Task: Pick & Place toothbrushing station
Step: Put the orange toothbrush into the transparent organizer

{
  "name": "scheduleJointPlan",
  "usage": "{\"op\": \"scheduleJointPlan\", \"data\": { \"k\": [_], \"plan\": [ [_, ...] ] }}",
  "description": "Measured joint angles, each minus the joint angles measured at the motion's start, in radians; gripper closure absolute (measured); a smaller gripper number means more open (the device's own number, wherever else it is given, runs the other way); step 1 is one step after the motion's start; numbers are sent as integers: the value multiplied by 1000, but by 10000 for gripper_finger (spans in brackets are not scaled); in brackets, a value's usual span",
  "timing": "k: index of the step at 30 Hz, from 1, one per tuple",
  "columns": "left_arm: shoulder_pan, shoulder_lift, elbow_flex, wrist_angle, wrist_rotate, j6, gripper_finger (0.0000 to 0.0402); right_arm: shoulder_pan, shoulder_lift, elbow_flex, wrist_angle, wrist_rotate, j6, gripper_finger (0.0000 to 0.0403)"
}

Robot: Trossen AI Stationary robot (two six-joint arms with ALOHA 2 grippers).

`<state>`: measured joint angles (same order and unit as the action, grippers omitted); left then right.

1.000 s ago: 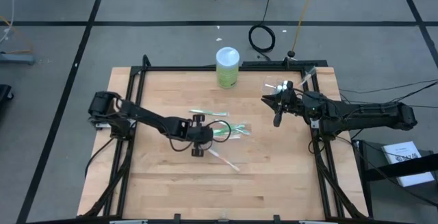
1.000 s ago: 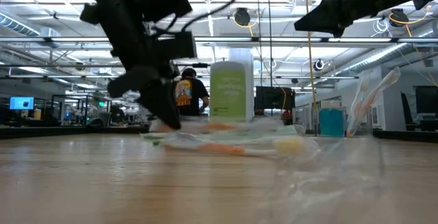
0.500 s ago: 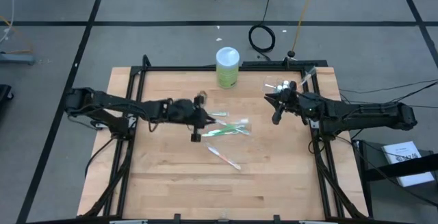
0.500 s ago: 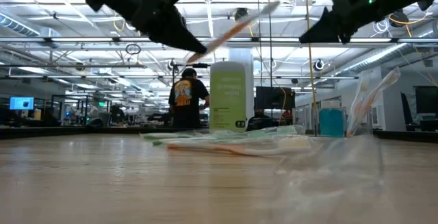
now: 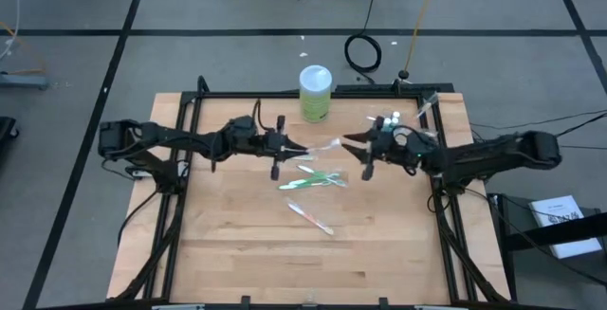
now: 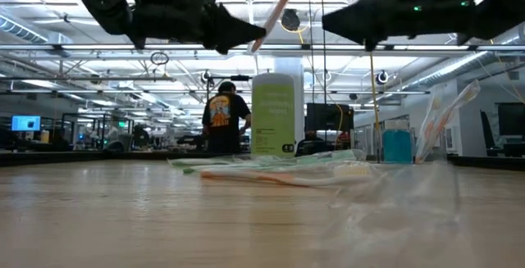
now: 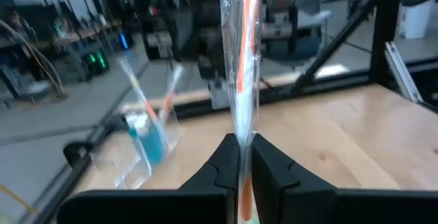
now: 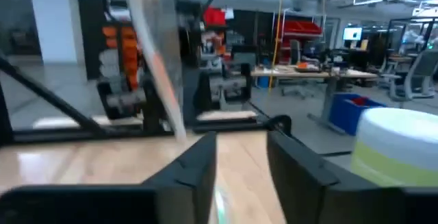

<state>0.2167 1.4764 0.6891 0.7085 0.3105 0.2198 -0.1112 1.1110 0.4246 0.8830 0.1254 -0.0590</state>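
The left gripper (image 5: pixel 285 148) is holding a wrapped toothbrush (image 7: pixel 244 59) in closed fingers above the table (image 5: pixel 228 244). The right gripper (image 5: pixel 353 149) is facing it, fingers apart. Other toothbrushes (image 5: pixel 313 179) are lying between them; the green cylinder (image 5: pixel 315 94) is standing behind.

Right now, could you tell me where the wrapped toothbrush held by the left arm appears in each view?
High view: wrapped toothbrush at table centre, jutting from the left tool toward the right tool.
Low view: slanted at the top, above the lime-green cylinder.
Left wrist view: upright in the middle, pinched between the fingers.
Right wrist view: pale blurred strip, upper left.
Shared landmark: the lime-green cylinder.
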Motion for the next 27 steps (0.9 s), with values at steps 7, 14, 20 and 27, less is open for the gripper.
{"op": "scheduleJointPlan", "data": {
  "k": [7, 14, 20, 27],
  "plan": [
    [36, 21, 5, 29, -2, 12, 387, 2, 189, 88, 188, -56, 20, 211],
    [77, 24, 5, 25, -4, 5, 387, 2, 210, 116, 278, -130, 17, 217],
    [76, 40, 5, 66, -5, 7, 387, 0, 226, 145, 279, -129, 17, 239],
    [75, 138, 5, 181, -1, -45, 387, 0, 265, 177, 274, -128, -12, 254]
  ]
}}
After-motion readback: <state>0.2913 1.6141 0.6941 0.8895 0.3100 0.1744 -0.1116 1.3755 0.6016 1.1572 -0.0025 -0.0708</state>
